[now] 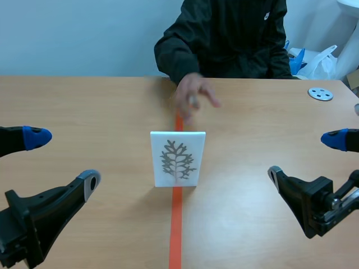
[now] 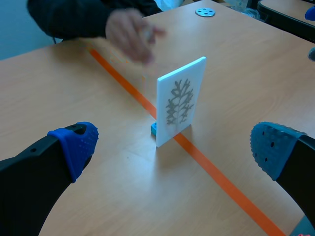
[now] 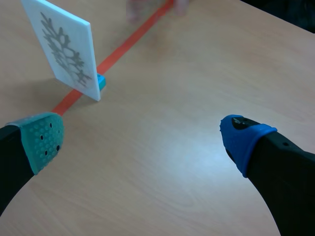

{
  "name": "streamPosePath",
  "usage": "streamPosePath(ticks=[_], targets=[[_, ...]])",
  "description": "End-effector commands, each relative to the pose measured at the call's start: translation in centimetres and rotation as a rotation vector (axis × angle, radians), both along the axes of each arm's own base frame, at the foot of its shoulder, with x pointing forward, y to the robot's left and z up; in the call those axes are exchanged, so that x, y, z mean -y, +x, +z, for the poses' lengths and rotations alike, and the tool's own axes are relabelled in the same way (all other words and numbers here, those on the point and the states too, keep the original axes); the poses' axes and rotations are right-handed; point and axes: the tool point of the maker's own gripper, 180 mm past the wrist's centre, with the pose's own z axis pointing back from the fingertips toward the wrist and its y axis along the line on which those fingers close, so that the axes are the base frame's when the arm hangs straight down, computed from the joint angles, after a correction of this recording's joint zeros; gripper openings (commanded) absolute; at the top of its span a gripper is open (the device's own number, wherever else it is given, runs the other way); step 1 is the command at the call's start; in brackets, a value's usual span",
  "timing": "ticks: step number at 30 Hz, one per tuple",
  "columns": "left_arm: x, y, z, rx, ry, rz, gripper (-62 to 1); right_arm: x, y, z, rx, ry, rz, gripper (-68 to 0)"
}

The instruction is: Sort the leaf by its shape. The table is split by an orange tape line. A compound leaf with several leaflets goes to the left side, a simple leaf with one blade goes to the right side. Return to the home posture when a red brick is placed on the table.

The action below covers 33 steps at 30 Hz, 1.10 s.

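Since the grey printed leaf branches into several leaflets off one stem, it reads as compound, so I judge that the coming move carries it to the left of the straight orange tape line on the wooden desk. The white rectangular card bearing the leaf stands upright right on that line, propped on a small blue plastic foot. Its long axis is vertical, with the stem running up and the leaf tip pointing at the ceiling. The broad printed face looks back toward the robot and spans the line, so the thin side edges face left and right of it.

The left arm and right arm sit well off the line on their own sides, about equally far from it. Both sets of jaws are spread wide and hold nothing. For the left jaws the card lies ahead, roughly between the fingers (the right jaws see it ahead and off to one side). A person's blurred hand hovers over the line beyond the card.
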Motion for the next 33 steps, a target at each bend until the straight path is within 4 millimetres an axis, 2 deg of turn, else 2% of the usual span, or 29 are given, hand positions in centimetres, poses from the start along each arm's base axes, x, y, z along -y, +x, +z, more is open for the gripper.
streamPosePath(ticks=[1, 14, 24, 33], targets=[[0.4, 0.0, 0.8, 0.021, -0.021, -0.005, 1.4, -0.6, 0.6, 1.1, 0.039, 0.013, 0.018, 0.4], [0.4, 0.0, 0.8, 0.021, -0.021, -0.005, 1.4, -4.1, 2.1, 0.6, 0.036, 0.059, 0.098, 0.4], [0.4, 0.0, 0.8, 0.021, -0.021, -0.005, 1.4, -5.2, 5.4, -2.6, 0.021, 0.064, 0.123, 0.4], [0.4, 0.0, 0.8, 0.021, -0.021, -0.005, 1.4, -8.8, 8.0, -6.0, -0.015, 0.076, 0.177, 0.4]])
